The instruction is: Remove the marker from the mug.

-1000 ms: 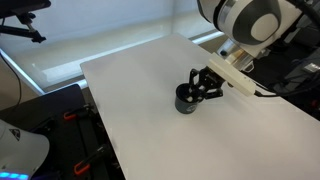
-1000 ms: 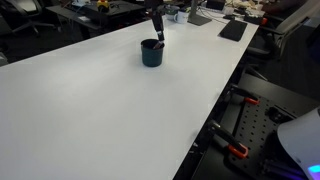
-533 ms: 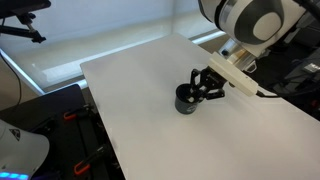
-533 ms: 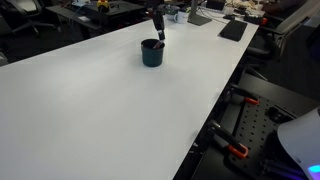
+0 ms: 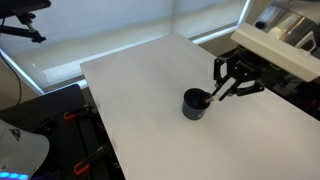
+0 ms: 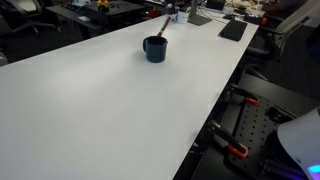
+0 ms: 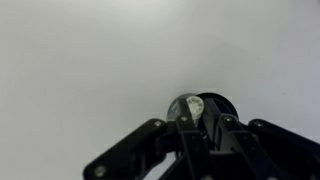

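Jaws of the gripper point(image 5: 226, 86) are being pressed nearly shut on the marker point(image 5: 212, 95), which is being held tilted just above the mug point(image 5: 194, 105). In the wrist view the marker's pale round end point(image 7: 185, 108) is being shown between the dark fingers point(image 7: 225, 135), with the mug point(image 7: 218, 104) just behind it. In an exterior view the reddish marker point(image 6: 162, 29) is being seen slanting up from the rim of the mug point(image 6: 155, 50); whether its lower tip is clear of the rim cannot be told.

The removal is judged to be mostly done: the marker is lifted, but is not yet set down away from the mug.

A wide, plain white table point(image 5: 130, 90) is being used, with the mug standing upright on it. Bright window blinds point(image 5: 90, 25) are being seen behind it, and cluttered desks point(image 6: 70, 12) are being glimpsed beyond its far edge.
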